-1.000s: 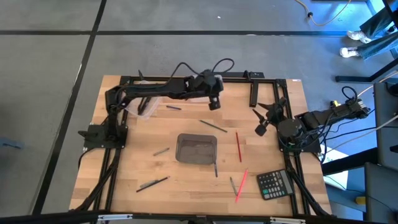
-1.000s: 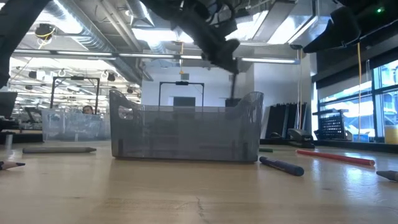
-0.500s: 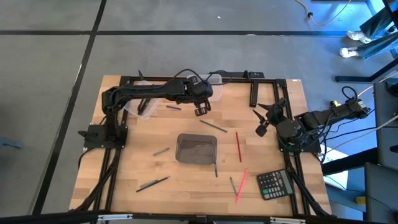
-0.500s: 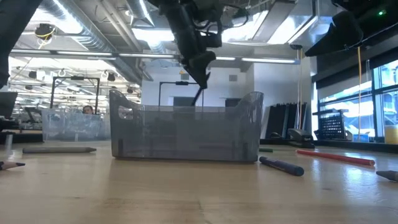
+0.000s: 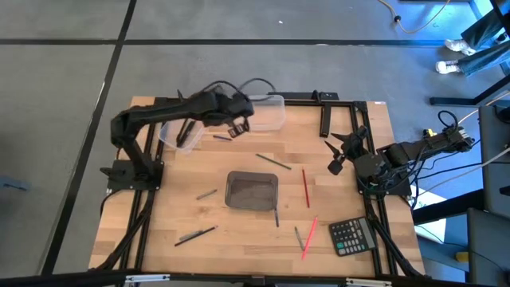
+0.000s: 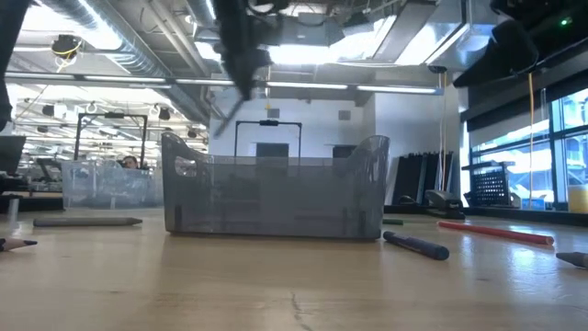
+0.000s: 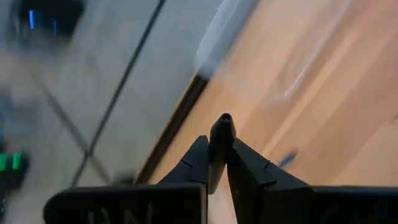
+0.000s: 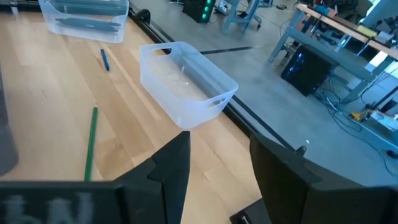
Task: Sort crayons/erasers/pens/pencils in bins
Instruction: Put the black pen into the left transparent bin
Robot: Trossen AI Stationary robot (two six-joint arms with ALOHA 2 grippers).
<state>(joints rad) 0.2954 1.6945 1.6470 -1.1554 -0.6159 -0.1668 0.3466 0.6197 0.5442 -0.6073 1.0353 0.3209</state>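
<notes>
On the table: a pale wood-plank top (image 5: 239,239) in a black frame, with the sorting things spread across it.
Left arm: reaches over the far-left part of the table; the left gripper (image 5: 237,127) hangs just beside the clear bins, clamped on a thin dark stick (image 7: 219,134) that pokes up between its fingers.
Right arm: waits at the right edge; the right gripper (image 5: 338,155) stands with its jaws partly open, holding nothing.
Bins: the smoky grey bin (image 5: 252,191) sits mid-table, ribbed and rounded; one clear bin (image 5: 268,114) lies at the far edge, another clear bin (image 5: 171,131) at the far left, partly under the arm.
Loose items: a red pencil (image 5: 305,188) right of the grey bin, a pink stick (image 5: 309,236) near the calculator (image 5: 351,236), dark pens scattered around.
Risk: the held stick is slim and smooth, gripped near one end; I judge it could pivot or slip during the swing, or strike a bin's rim and bounce out if released off-centre.
</notes>
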